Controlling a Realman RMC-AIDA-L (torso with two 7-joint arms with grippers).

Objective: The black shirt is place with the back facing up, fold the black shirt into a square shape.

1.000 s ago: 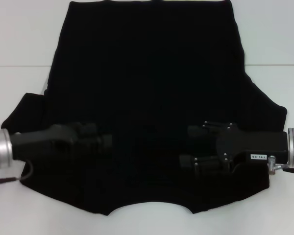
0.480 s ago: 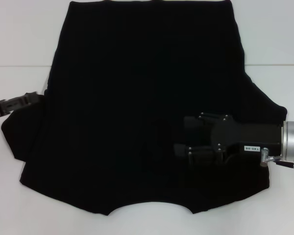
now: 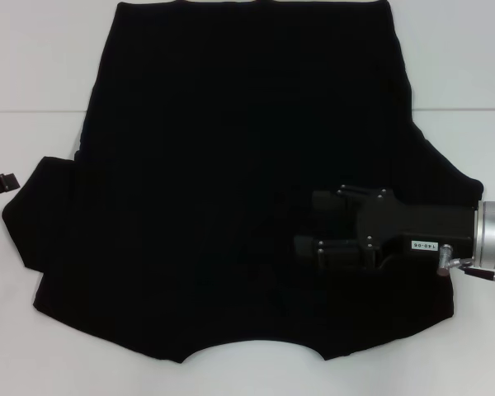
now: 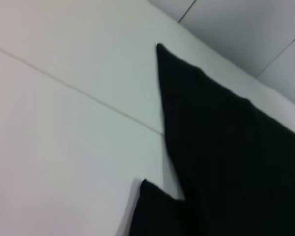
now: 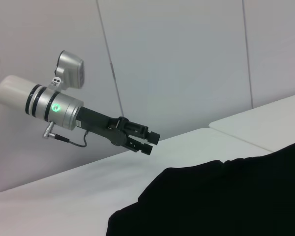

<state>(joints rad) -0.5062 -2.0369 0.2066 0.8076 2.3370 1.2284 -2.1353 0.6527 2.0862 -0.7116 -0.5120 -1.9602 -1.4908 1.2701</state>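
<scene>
The right gripper hangs over the lower right part of the black shirt, its two fingers apart with nothing visible between them. Its dark wrist body and silver arm cuff reach in from the right edge of the head view. The left gripper is raised above the white table, off the shirt's left sleeve, with only its tip showing at the left edge of the head view; in the right wrist view its fingers stand slightly parted and empty. The shirt lies spread flat on the table, hem at the far side, curved neckline nearest the robot, sleeves out to both sides.
</scene>
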